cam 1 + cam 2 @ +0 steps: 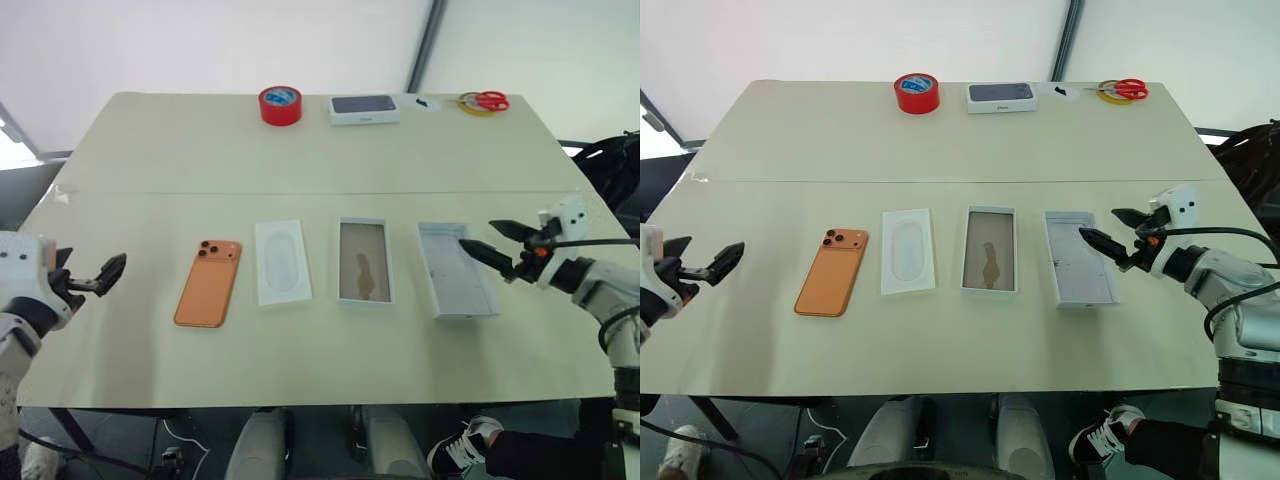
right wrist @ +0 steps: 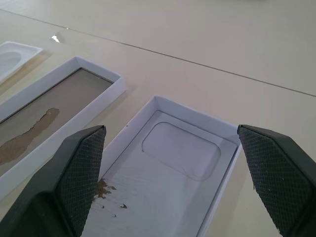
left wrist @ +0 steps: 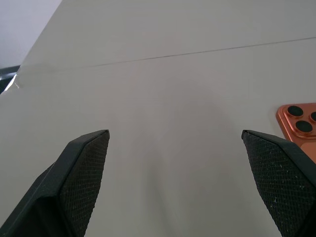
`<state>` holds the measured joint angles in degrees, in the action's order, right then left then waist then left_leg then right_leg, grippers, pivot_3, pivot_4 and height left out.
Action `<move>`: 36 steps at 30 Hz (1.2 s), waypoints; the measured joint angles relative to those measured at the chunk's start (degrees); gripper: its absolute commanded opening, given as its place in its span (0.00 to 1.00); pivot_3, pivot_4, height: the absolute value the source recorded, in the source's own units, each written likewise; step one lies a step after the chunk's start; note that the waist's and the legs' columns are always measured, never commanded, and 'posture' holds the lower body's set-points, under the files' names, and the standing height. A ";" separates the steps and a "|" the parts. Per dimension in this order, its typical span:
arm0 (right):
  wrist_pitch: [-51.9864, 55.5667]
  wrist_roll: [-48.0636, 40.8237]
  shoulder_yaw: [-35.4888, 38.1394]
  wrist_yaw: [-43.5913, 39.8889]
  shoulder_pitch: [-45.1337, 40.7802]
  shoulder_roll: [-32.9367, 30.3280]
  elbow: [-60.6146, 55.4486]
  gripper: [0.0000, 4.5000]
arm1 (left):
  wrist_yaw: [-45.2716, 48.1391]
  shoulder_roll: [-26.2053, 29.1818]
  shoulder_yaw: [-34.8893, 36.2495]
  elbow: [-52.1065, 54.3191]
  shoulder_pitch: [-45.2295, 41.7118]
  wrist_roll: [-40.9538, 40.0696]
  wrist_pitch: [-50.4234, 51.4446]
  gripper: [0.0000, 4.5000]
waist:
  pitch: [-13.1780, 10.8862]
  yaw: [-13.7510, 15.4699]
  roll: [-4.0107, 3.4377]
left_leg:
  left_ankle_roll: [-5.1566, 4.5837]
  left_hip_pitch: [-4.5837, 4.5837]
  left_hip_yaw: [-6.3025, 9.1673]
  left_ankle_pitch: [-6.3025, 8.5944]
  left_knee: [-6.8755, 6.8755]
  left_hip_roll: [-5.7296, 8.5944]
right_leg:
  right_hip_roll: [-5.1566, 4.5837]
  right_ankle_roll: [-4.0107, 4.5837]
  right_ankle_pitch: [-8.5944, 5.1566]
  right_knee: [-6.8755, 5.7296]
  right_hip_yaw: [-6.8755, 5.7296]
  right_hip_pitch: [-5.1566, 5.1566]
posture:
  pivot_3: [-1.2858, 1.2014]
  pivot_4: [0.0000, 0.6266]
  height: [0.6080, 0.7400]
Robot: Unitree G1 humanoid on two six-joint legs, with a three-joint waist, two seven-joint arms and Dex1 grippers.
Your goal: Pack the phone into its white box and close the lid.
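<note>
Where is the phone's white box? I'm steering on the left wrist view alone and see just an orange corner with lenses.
Observer: The shallow white cardboard box lies second from the right in the row, next to the lid by the open right gripper.
Operator: What lies between it and the phone?
Observer: Next to the flat orange phone is a white insert with an oval recess, then the grey-lined white box.
</note>
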<state>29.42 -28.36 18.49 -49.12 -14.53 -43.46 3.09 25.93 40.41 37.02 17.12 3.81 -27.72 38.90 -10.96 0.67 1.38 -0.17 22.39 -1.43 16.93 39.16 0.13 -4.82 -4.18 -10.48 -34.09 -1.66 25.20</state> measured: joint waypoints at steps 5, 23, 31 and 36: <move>-0.02 -0.05 0.00 0.47 0.27 0.88 -0.62 0.99 | 0.06 0.07 -0.02 -0.21 -0.15 -0.01 0.26 1.00 | 0.00 -0.03 0.00 | 0.00 0.00 0.01 0.00 0.00 -0.01 | 0.01 0.00 0.00 -0.01 0.00 0.01 | 0.52 0.24 0.94; 0.59 0.04 -7.79 -0.61 -4.38 2.21 -6.61 0.99 | -3.43 -7.81 -11.08 12.14 -2.12 -5.41 6.42 1.00 | 0.00 0.05 0.00 | 0.00 -0.01 0.03 0.00 0.01 0.01 | 0.00 -0.01 0.02 -0.03 0.01 -0.03 | 0.52 0.24 0.94; 1.89 1.09 -17.56 -1.68 -7.02 4.29 -13.01 0.99 | -10.94 -15.32 -20.59 18.64 -7.78 -13.72 19.54 1.00 | 0.01 0.07 0.01 | 0.00 -0.02 0.10 -0.01 0.04 0.03 | 0.05 -0.17 0.11 -0.07 0.01 -0.07 | 0.52 0.24 0.94; 2.72 1.08 -18.48 -1.25 -6.84 4.69 -15.16 0.99 | -20.51 -22.08 -19.92 16.20 -15.62 -17.38 29.86 1.00 | 0.01 0.09 0.03 | 0.00 -0.04 0.15 -0.01 0.07 0.06 | 0.06 -0.20 0.13 -0.07 -0.01 -0.14 | 0.52 0.24 0.94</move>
<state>32.15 -27.27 0.00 -50.37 -21.37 -38.77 -12.07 5.42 18.33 17.10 33.32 -11.81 -45.10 68.76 -10.95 0.75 1.41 -0.17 22.36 -1.27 16.92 39.23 0.19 -4.77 -4.38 -10.35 -34.16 -1.66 25.06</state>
